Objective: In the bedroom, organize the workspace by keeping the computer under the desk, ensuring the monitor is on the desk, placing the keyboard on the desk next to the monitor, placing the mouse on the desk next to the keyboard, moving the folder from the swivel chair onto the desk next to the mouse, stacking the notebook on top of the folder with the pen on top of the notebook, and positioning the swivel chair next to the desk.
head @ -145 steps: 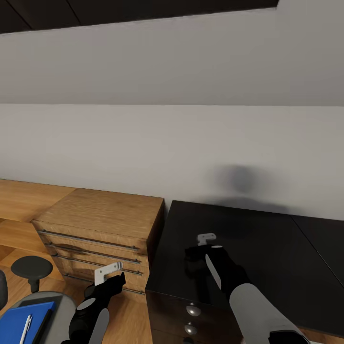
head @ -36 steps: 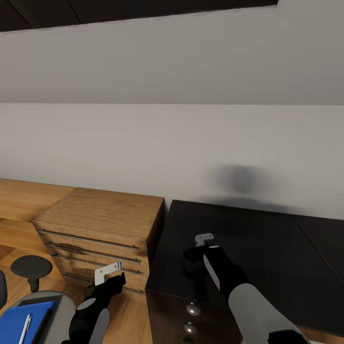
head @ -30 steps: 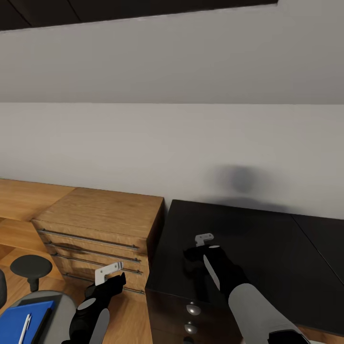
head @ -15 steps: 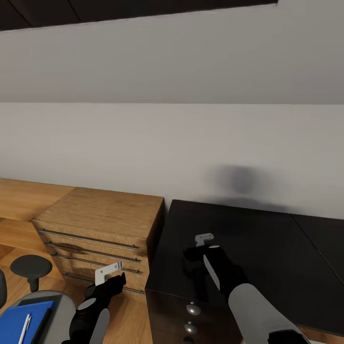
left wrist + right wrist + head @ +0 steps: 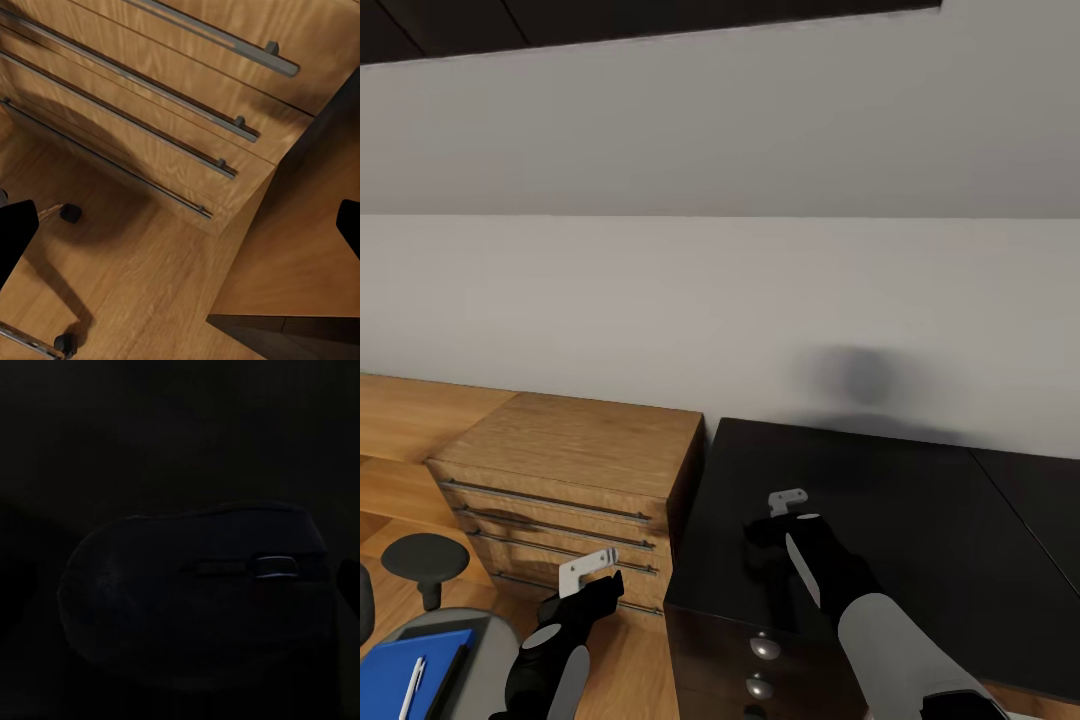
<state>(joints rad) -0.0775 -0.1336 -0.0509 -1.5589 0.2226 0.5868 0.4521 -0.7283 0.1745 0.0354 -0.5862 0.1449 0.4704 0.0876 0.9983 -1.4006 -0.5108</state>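
Note:
A dark computer mouse (image 5: pixel 187 607) with a silver scroll wheel lies right under my right gripper (image 5: pixel 187 577), whose fingers stand open at either side of it. In the head view that right gripper (image 5: pixel 765 530) hangs low over the black desk top (image 5: pixel 920 520). My left gripper (image 5: pixel 608 586) is open and empty in front of the wooden drawer unit (image 5: pixel 575 470), above the wood floor (image 5: pixel 135 285). At the lower left the swivel chair (image 5: pixel 485 640) carries a blue folder (image 5: pixel 400 670) with a white pen (image 5: pixel 415 678) on it.
The black desk has drawers with round knobs (image 5: pixel 764 650) on its front. The wooden drawer unit's bar handles (image 5: pixel 187 112) are close to my left gripper (image 5: pixel 180 232). A chair armrest (image 5: pixel 425 560) rises at the far left. A pale wall stands behind everything.
Since the oldest frame my right gripper has shifted slightly left over the black top. Over the last second nothing has moved.

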